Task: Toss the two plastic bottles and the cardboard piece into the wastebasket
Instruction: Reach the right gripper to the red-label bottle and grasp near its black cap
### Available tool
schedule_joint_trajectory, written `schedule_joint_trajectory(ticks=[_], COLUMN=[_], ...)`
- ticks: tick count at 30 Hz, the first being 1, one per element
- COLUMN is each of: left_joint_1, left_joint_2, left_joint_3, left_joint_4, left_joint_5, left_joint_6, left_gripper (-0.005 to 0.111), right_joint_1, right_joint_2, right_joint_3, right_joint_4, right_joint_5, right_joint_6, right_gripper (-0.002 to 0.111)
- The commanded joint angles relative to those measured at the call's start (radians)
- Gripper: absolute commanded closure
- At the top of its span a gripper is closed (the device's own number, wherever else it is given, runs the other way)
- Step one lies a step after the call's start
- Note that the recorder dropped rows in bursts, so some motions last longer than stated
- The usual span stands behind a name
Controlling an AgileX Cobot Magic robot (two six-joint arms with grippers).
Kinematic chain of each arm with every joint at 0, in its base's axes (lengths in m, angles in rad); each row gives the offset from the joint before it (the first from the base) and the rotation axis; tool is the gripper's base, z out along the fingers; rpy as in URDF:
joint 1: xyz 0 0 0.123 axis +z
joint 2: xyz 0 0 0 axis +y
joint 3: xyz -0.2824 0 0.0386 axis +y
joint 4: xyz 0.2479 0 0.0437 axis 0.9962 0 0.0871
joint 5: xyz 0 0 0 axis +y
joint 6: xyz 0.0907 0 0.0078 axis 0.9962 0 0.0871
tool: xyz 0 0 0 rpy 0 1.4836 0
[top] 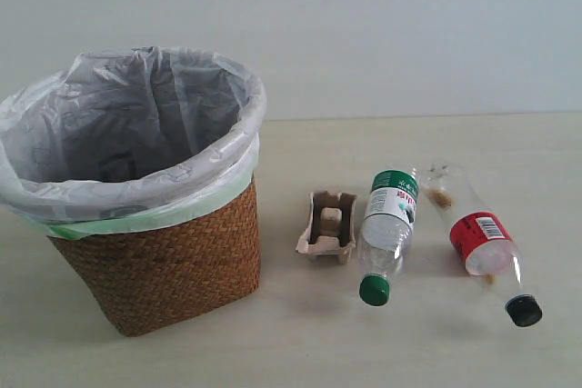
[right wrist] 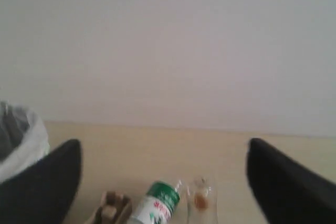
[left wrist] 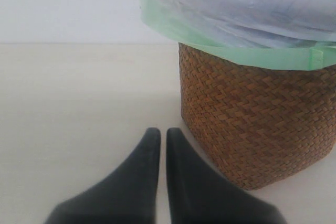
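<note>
**A:** Where does everything lie?

**B:** In the exterior view, take the cardboard piece (top: pixel 327 224) as the centre of the dial. The wastebasket (top: pixel 164 261) stands at 9 o'clock. The green-label bottle (top: pixel 386 233) lies just beside the piece at 3 o'clock, and the red-label bottle (top: pixel 477 238) lies further out the same way, apart from the green one. All three rest on the table (top: pixel 509 152), and none is in the basket.

**A:** How would they handle?

**B:** Both bottles look nearly empty, so I judge them light, thin-walled, slick and likely to roll. I would grip across the body at the label, not at the cap. The cardboard piece looks featherlight, rough and crushable, so I would pinch a side wall gently.

**A:** What do they look like?

**B:** Both bottles are clear plastic. One has a green-and-white label and a green cap pointing to 6 o'clock. The other has a red label, a dark cap pointing to 5 o'clock and brownish residue near its base. The cardboard piece is beige moulded pulp with a raised cup. The wastebasket is brown wicker, with a white-and-pale-green bag folded over its rim.

**A:** And the grippers?

**B:** The left gripper (left wrist: pixel 159 135) has its fingers pressed almost together and holds nothing, well short of the basket's wall. The right gripper (right wrist: pixel 164 144) is spread wide, with nothing between its fingers.
</note>
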Motion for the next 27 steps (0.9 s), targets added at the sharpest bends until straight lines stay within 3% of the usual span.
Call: schedule_joint_trajectory(ticks=[1,6,13,27], left_joint_1=[-0.009,-0.009,-0.009,-0.009], left_joint_2=[-0.004,-0.004,-0.004,-0.004], left_joint_3=[0.004,0.004,0.004,0.004], left_joint_4=[-0.003,-0.003,-0.003,-0.003], left_joint_5=[-0.005,-0.005,-0.005,-0.005], left_joint_6=[0.003,0.003,0.003,0.003], left_gripper=[0.103,0.103,0.103,0.103], right_joint_1=[-0.001,-0.001,-0.001,0.009], right_joint_2=[0.146,0.338,0.591,0.942], right_joint_3=[-0.018,-0.018,-0.018,-0.018], right_joint_4=[-0.018,-0.018,-0.122,-0.142], right_joint_5=[0.128,0.276,0.353,0.205], right_joint_6=[-0.052,0.004,0.0,-0.025], right_gripper=[0.004,0.005,0.005,0.005])
